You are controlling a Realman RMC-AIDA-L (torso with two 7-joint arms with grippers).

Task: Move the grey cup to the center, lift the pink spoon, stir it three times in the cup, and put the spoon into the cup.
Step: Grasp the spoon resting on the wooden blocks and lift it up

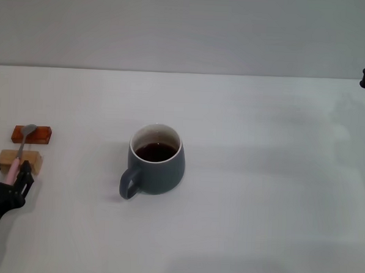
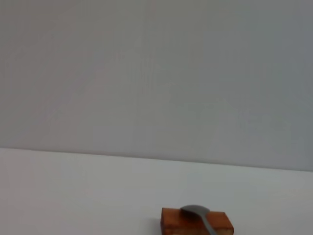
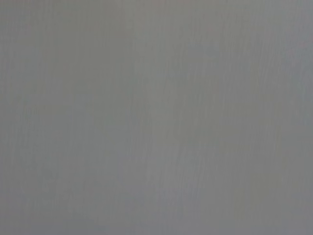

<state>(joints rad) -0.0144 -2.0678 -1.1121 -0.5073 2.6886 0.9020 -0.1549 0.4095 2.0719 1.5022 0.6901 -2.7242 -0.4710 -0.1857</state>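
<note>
Head view: pink spoon [image 1: 21,147] btwn left pincer [image 1: 9,175] fingers.

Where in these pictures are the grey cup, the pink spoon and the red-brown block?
grey cup [image 1: 159,171]: head view, outer wall.
pink spoon [image 1: 28,129]: head view, metal bowl.
red-brown block [image 2: 172,221]: left wrist view, front face.

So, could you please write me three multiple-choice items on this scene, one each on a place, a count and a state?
1. Where does the pink spoon lie?
A. in the cup
B. across the wooden blocks
C. flat on the table

2. How many wooden blocks support it?
A. one
B. two
C. four

3. What does the grey cup hold?
A. dark liquid
B. nothing
C. the spoon

Answers:
1. B, its metal bowl rests on the red-brown block, its handle crosses the tan one, the left tool at the handle's end.
2. B, one red-brown, one tan.
3. A, a dark surface shows inside the white rim.
</note>
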